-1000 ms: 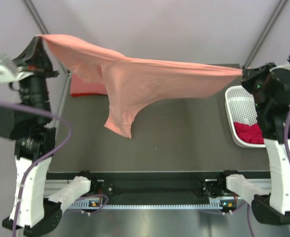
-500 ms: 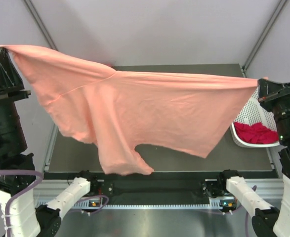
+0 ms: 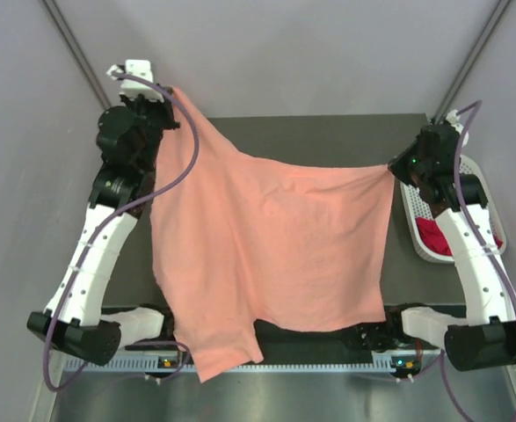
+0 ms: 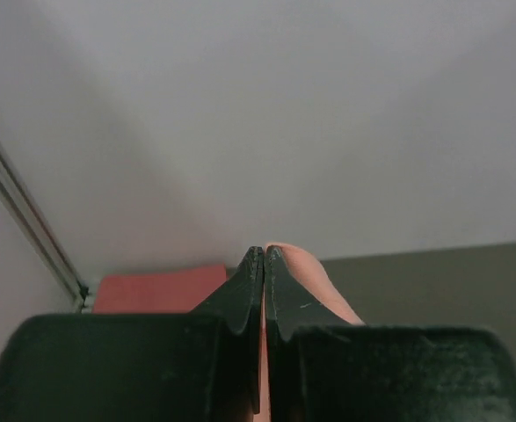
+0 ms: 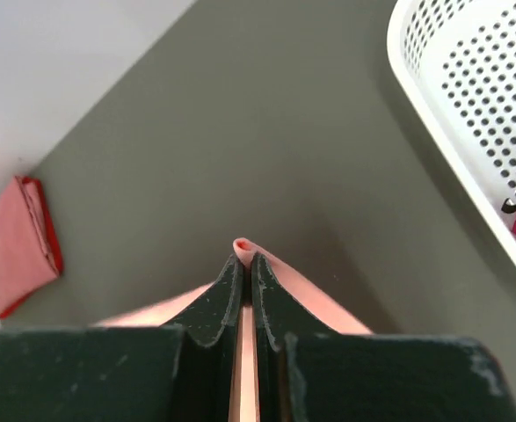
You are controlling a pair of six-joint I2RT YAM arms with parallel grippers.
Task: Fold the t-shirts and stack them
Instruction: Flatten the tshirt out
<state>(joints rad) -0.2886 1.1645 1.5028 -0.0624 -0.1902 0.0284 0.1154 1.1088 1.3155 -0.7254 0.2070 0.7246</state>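
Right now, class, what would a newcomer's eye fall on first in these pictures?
The big salmon-pink t-shirt hung like a banner over the table, pinched at two corners by the shut left tool and right tool. Then the white basket at the right edge holding a magenta-red t-shirt, and a folded coral-red t-shirt at the far left corner.

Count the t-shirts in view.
3: salmon-pink t-shirt stretched between left end effector and right end effector; coral-red t-shirt folded at the table's far left; magenta t-shirt in the basket. More may be hidden.
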